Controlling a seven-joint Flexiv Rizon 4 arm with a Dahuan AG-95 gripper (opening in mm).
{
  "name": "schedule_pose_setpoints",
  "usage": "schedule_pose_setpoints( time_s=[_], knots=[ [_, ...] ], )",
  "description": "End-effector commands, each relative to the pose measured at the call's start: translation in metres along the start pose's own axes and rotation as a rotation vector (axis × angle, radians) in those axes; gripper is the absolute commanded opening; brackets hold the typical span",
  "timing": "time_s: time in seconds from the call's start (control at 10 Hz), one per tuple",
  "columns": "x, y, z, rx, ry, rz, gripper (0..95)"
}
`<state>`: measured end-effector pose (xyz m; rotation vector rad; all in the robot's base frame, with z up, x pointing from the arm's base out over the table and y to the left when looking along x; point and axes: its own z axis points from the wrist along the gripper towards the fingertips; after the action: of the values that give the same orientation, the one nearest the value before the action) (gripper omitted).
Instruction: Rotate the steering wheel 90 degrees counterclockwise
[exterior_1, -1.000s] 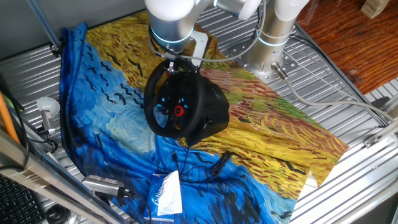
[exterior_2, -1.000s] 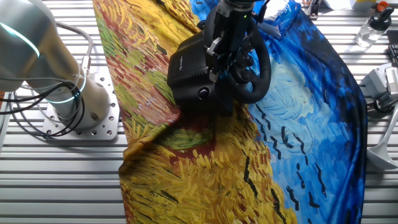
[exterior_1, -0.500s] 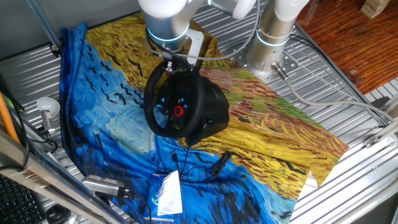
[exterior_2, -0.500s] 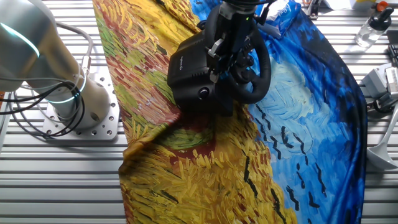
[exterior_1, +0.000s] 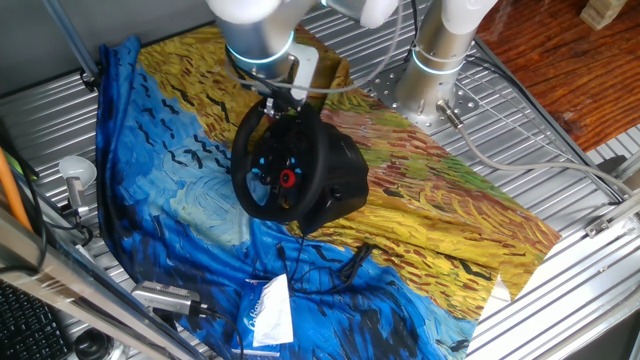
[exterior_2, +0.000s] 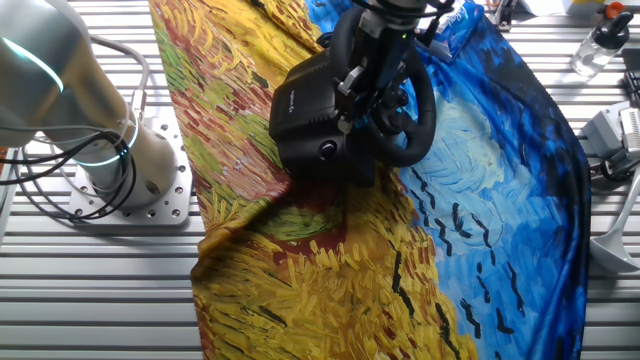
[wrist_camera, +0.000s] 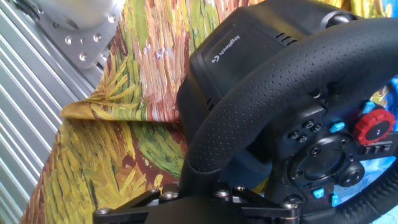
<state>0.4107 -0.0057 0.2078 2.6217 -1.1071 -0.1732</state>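
Observation:
The black steering wheel (exterior_1: 262, 172) with its red centre button (exterior_1: 288, 178) and blue lights stands on its bulky black base (exterior_1: 343, 180) on the painted cloth. My gripper (exterior_1: 284, 104) comes down on the top of the rim and is shut on it. From the other fixed view the gripper (exterior_2: 372, 62) sits over the wheel rim (exterior_2: 424, 112), in front of the base (exterior_2: 310, 112). In the hand view the rim (wrist_camera: 261, 106) runs down between the finger links at the bottom edge. The fingertips themselves are hidden by the rim.
A black cable (exterior_1: 325, 268) trails from the base toward a white packet (exterior_1: 270, 308) at the front. The arm's pedestal (exterior_2: 120, 165) stands beside the cloth. A white bulb-shaped object (exterior_1: 76, 176) and metal parts (exterior_1: 165, 296) lie at the left edge.
The arm's upper section has swung a little to the left above the wheel. The gripper stays on the rim top, and the wheel looks barely turned.

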Motion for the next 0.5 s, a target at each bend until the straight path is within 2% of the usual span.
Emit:
schedule_pose_setpoints(
  time_s=[0.1, 0.4, 0.5],
  knots=[
    [-0.0003, -0.0004, -0.0002, 0.011, -0.050, 0.017, 0.0],
    [0.0008, -0.0008, 0.0005, 0.041, -0.112, 0.030, 0.0],
    [0.0013, -0.0010, 0.0008, 0.046, -0.123, 0.024, 0.0]
  ],
)
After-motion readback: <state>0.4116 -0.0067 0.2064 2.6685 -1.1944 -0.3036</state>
